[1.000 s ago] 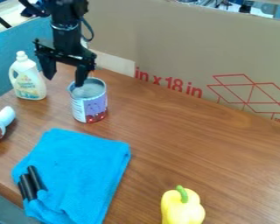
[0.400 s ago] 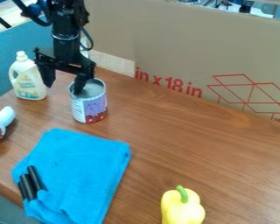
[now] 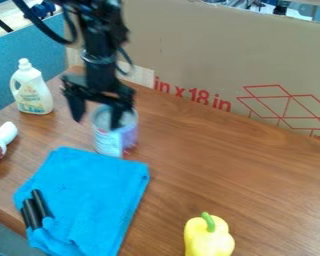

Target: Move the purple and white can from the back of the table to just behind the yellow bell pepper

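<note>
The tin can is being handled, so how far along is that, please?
Done: the tin can has moved closer to the blue towel. In hand: the pincer has one finger in the can's mouth, the other outside. Left: the pincer is not yet clear; whether more moving remains, I cannot tell.

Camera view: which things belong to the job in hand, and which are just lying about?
In the job:
open can, one of the fingers inside its mouth
gripper, at the can

Lying about:
jug-style bottle
toy mushroom
blue cloth
black rods on the cloth
yellow bell pepper
</note>
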Controlling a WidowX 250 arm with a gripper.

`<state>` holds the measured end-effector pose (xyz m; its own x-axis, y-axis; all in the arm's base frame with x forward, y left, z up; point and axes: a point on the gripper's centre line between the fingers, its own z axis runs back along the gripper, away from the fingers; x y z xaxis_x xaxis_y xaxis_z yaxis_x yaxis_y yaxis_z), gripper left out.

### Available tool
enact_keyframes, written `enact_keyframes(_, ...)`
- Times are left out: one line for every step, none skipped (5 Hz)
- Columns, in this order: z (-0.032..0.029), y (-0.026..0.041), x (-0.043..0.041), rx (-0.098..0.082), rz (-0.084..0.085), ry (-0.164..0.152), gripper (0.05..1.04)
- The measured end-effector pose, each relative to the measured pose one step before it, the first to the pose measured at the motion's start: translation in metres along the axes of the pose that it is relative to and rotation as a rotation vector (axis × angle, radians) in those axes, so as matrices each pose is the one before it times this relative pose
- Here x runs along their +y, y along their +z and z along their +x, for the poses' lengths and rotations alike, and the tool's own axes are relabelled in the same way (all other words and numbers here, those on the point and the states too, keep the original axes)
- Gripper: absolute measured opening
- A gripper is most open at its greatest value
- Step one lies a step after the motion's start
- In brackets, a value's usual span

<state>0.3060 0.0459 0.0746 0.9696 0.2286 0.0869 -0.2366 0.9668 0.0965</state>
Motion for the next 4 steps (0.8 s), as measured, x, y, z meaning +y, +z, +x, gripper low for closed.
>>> enact_keyframes(-0.01671,-0.00464,-0.04761,0.0672,-0.0371,-0.1081,1.001)
enact_keyframes(-0.01293,-0.0017,-0.04763,0.0296,-0.057,-0.0995,1.001)
enact_keyframes(-0.00601,-0.00048,-0.03556,-0.0229,-0.0546,-0.0844,1.001)
enact_keyframes(-0.00711,-0.00017,-0.01739,-0.0381,-0.0721,-0.0605,1.001)
